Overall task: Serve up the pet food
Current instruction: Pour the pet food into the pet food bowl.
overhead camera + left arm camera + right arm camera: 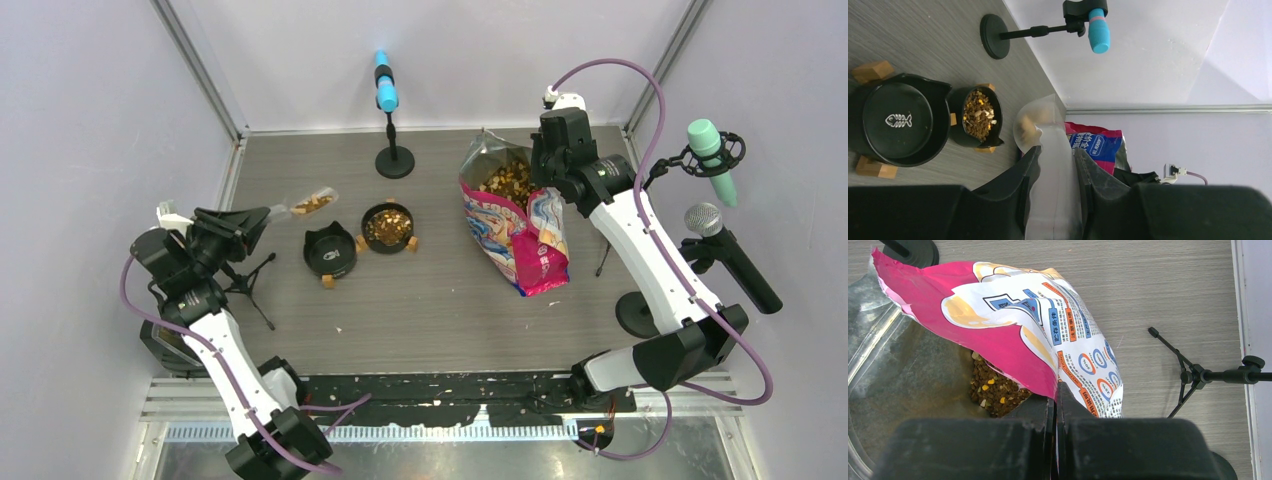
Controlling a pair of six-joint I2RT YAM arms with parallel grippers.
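**Scoop of pet food held at 10 o'clock of the bowls, bag held open at 2 o'clock**

The left gripper (1056, 151) has its jaws clamped on the handle of a clear scoop (312, 203), which hangs above the table (440, 300) at 10 o'clock of the fish-marked bowl (330, 250). That bowl holds nothing. Pet food (979, 115) fills the second black bowl (388, 226), just beside the first at its 2 o'clock. A few more pellets lie in the scoop's far end. The rest is a brown heap inside the pink, white and blue bag (1013, 325), which stands at 2 o'clock of the table's middle with its mouth open. The right gripper (1055, 396) is pinched tight on the bag's rim at the mouth's 3 o'clock side. A blue microphone stand (394, 160) stands at 12 o'clock.
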